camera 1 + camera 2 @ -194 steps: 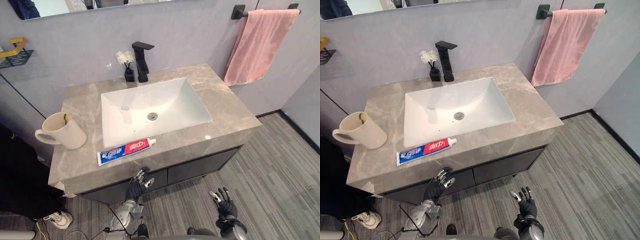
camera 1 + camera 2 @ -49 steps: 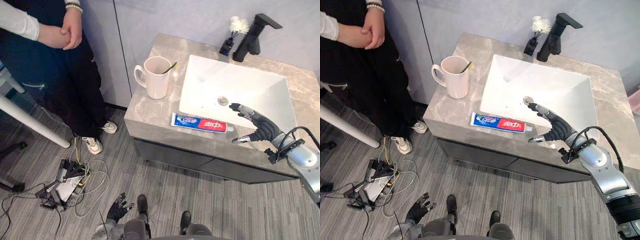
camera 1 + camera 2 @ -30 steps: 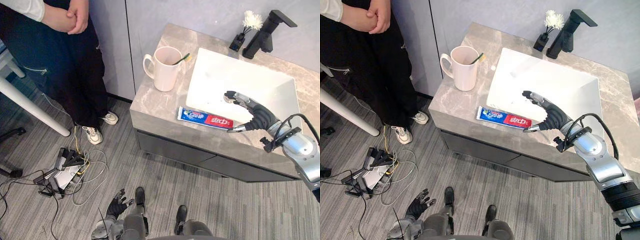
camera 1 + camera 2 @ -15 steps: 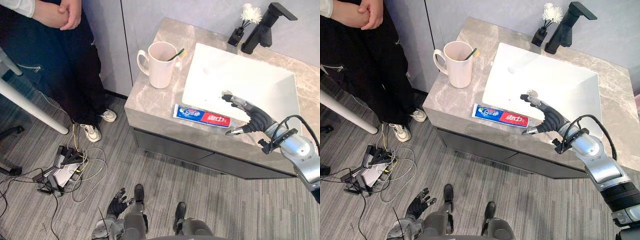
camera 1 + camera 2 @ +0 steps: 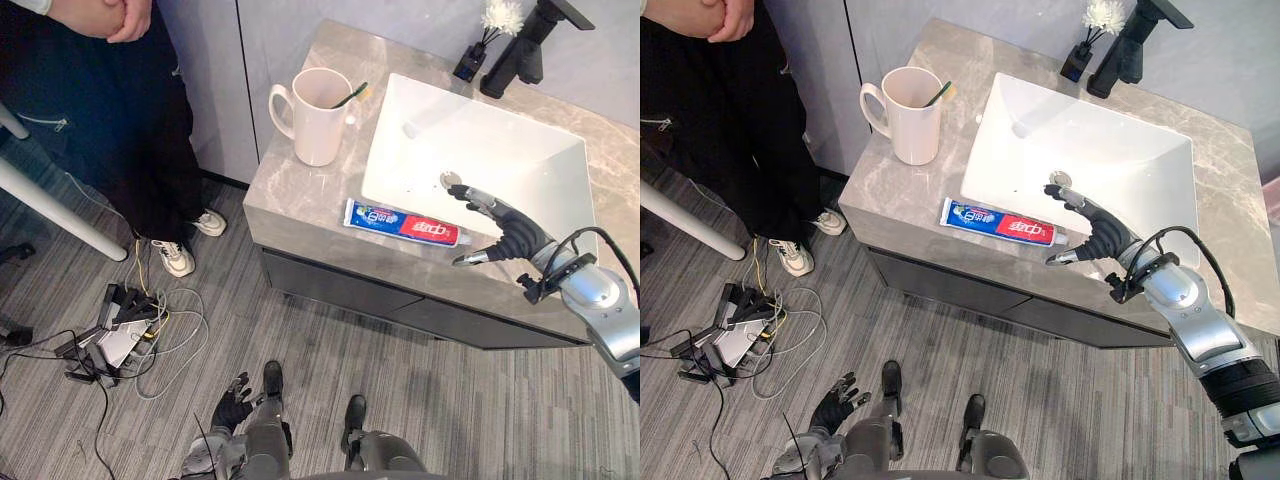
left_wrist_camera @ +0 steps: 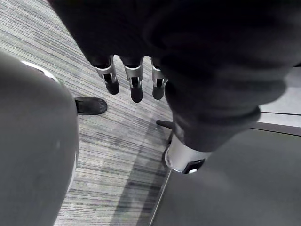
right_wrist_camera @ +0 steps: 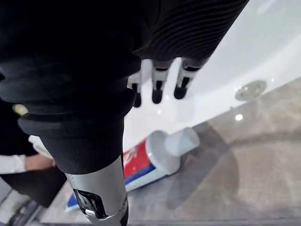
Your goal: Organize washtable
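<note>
Counting from my screen, I see one toothpaste tube (image 5: 405, 223), one mug (image 5: 315, 135), one toothbrush (image 5: 352, 94), one sink (image 5: 500, 150), one black tap (image 5: 525, 50) and one little black vase (image 5: 465, 68). There is also one person (image 5: 90, 110).

The mug is cream and stands upright on the desk (image 5: 300, 195), left of the sink and near the desk's left edge. The toothbrush leans inside it, with its green end poking over the rim. The vase holds a white flower (image 5: 500, 15) and sits just beside the tap at the back of the desk. The sink has one round drain (image 5: 451, 180) in it.

The toothpaste tube lies flat on the thin strip of stone between the sink and the desk's front edge. It takes up most of that strip. Its white cap points at my right hand (image 5: 515, 240).

My right hand hangs just above the cap end, fingers spread out and thumb apart, holding nothing. The fingers reach over the sink's front rim. I cannot tell if any tip touches the tube.

My left hand (image 5: 232, 408) hangs low near the floor, fingers straight, holding nothing.

The person stands to the left of the desk. A heap of wires (image 5: 130, 330) lies on the floor there.
</note>
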